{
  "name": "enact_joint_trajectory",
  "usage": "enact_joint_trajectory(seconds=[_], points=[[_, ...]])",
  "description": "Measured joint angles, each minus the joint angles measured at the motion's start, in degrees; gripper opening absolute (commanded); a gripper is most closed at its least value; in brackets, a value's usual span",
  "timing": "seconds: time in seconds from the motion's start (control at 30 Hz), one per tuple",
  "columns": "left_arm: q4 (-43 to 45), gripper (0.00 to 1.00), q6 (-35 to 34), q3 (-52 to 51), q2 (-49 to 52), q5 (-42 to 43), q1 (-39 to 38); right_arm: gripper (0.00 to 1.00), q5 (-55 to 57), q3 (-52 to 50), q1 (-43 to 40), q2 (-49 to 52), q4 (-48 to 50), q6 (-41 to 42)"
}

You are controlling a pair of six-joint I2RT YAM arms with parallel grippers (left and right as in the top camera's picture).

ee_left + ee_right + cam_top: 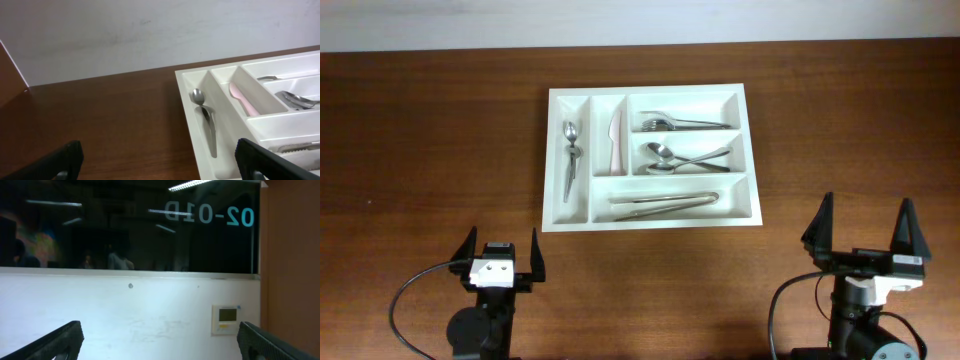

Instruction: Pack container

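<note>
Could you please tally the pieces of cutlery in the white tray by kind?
Spoons: 4 (two in the left upright compartment, two in the middle long one)
Forks: 2, overlapping, so less certain
Tongs: 1
Pink knife: 1
Total in the tray: 8

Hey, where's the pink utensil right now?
In the overhead view, the pink utensil lies in the white tray, second narrow compartment from the left, between the spoons and the forks.
</note>
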Motion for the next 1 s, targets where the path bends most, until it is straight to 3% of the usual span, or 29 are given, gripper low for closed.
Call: enact_joint_trajectory(seconds=[0.6, 1.0], points=[[0.0, 0.99, 0.0, 0.0, 0.02, 0.0, 0.0, 0.99, -5.22, -11.19, 0.0, -5.18, -0.31, 0.04], [0.0, 0.99, 0.0, 0.0, 0.02, 0.0, 0.0, 0.99, -5.92, -12.44, 2.64, -5.27, -16.22, 0.0]])
